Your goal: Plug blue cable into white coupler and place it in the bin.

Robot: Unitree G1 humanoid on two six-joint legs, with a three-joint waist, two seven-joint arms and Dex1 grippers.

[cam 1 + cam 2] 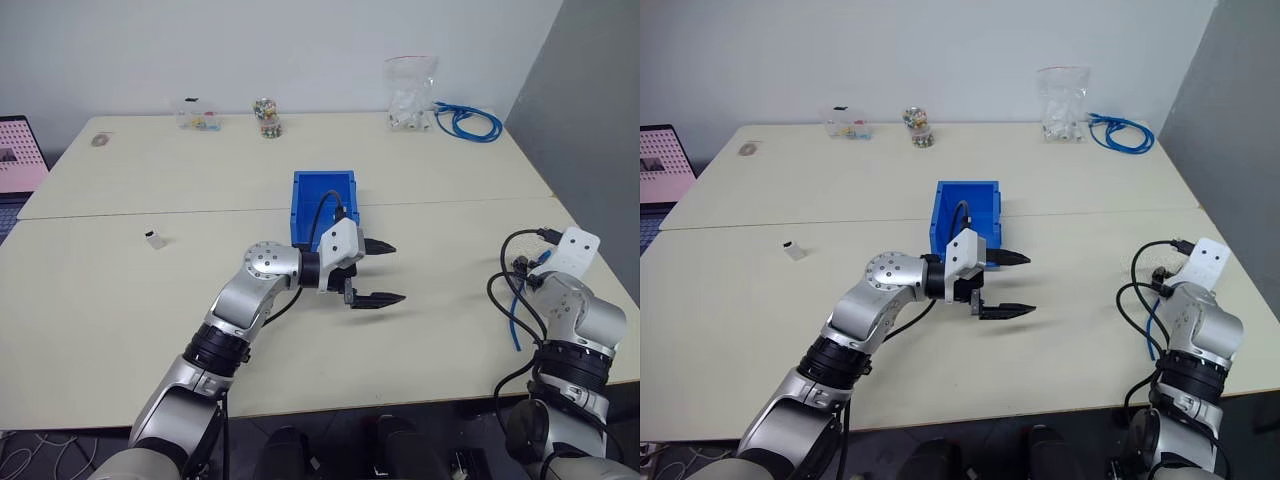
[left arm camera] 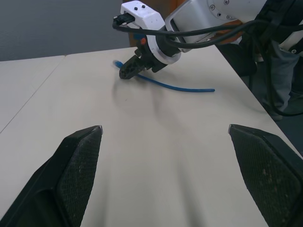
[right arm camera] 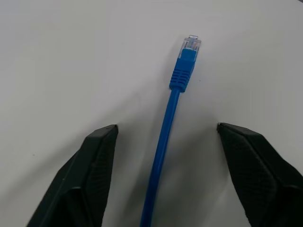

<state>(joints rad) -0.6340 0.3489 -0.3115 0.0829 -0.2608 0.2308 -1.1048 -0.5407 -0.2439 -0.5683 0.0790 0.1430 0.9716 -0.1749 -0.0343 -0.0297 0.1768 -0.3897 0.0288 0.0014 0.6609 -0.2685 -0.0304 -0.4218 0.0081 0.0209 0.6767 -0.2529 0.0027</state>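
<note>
Between the spread fingers of the right tool (image 3: 165, 179) the blue cable (image 3: 163, 142) is seen, its long axis running along them, plug (image 3: 189, 47) ahead, ungripped. Farther off, the left tool (image 1: 380, 272) is held wide open and empty.

No lettering, label, brand, number or sign can be read on anything here; the laptop screen (image 1: 18, 155) at the bench's far left edge shows a pink panel with a small dark patch, too small to make out.
</note>
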